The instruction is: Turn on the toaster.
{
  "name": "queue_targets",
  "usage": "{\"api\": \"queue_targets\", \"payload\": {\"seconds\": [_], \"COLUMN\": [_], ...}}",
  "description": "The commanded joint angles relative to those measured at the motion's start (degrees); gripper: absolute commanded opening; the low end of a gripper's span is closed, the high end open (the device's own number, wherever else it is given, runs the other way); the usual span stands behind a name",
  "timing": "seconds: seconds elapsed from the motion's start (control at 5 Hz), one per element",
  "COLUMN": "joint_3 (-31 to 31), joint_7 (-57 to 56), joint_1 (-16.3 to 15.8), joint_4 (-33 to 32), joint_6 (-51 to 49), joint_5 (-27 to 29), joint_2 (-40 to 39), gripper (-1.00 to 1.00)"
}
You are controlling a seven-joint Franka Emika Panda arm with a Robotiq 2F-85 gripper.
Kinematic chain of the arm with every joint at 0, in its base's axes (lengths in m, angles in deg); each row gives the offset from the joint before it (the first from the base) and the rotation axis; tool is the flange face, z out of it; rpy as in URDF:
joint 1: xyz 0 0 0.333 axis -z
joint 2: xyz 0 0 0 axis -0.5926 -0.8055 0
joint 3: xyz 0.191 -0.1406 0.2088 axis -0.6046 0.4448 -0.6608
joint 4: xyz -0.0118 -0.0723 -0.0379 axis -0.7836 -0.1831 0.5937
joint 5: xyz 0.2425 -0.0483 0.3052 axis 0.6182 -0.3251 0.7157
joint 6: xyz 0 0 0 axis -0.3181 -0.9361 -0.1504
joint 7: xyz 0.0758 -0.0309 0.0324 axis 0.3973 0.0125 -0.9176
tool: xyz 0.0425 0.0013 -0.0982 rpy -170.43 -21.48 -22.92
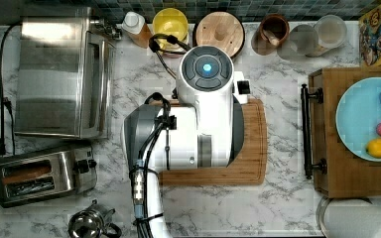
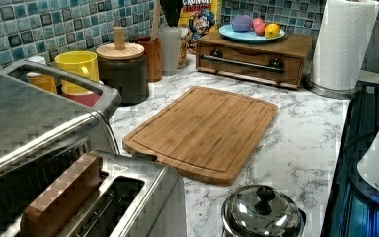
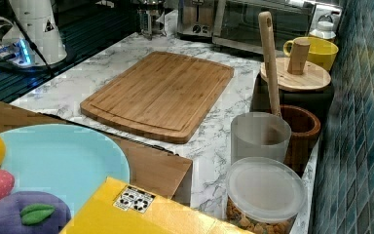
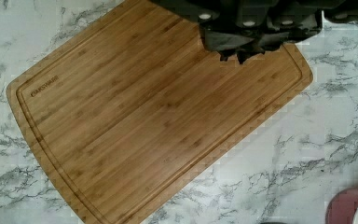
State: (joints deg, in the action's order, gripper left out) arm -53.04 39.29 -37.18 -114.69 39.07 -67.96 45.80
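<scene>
Working over a white, grey-veined marble countertop (image 1: 278, 208) backed by a wall of small blue mosaic tiles (image 2: 10, 29).

1. Hanging the black pincer (image 4: 242, 52) above the rectangular bamboo cutting board (image 4: 144, 116), clear of its surface, near one long side. Reporting pincer opening: cannot tell. Reporting load: cannot tell.
2. Covering the middle of that board in the top view with the white robot arm (image 1: 206, 114).
3. Locating the small boxy brushed-steel pop-up toaster (image 1: 39, 173) in the top view's lower left corner, well apart from the arm and the board. Carrying a brown slice (image 1: 27, 173) in one of its two long slots. Pointing its black knobs (image 1: 84, 166) toward the top view's right.
4. Standing just above the toaster in the top view: the large steel toaster oven (image 1: 59, 74).
5. Sitting just below the toaster in the top view: the round polished-steel lidded pot (image 1: 89, 225).
6. Lining the tiled wall: the yellow mug (image 1: 170, 22) and the dark canister with a round wooden lid (image 1: 219, 30).
7. Resting at the top view's right on a wooden box (image 1: 327, 168): the pale blue plate (image 1: 362, 119).
</scene>
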Motion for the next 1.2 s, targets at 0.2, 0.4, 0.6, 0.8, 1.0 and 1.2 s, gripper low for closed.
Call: {"api": "queue_targets", "payload": {"seconds": [0.2, 0.4, 0.6, 0.8, 1.0, 1.2], "joint_3": [-0.2, -1.8, -4.3, -6.6, -8.4, -9.4], "joint_7": [-1.0, -5.0, -10.0, -12.8, -14.6, -15.0], "joint_1": [-0.1, -1.8, -3.4, -4.7, -5.4, -6.8], "joint_4": [0.0, 0.4, -1.5, -1.1, -0.1, 0.9], "joint_6": [0.2, 1.0, 3.7, 5.5, 5.3, 3.7], "joint_5": [0.0, 0.9, 2.4, 2.5, 3.2, 3.2], "joint_2": [0.0, -0.9, 0.5, 0.6, -0.4, -2.3], "gripper": [-1.0, -1.0, -1.0, -1.0, -1.0, -1.0]}}
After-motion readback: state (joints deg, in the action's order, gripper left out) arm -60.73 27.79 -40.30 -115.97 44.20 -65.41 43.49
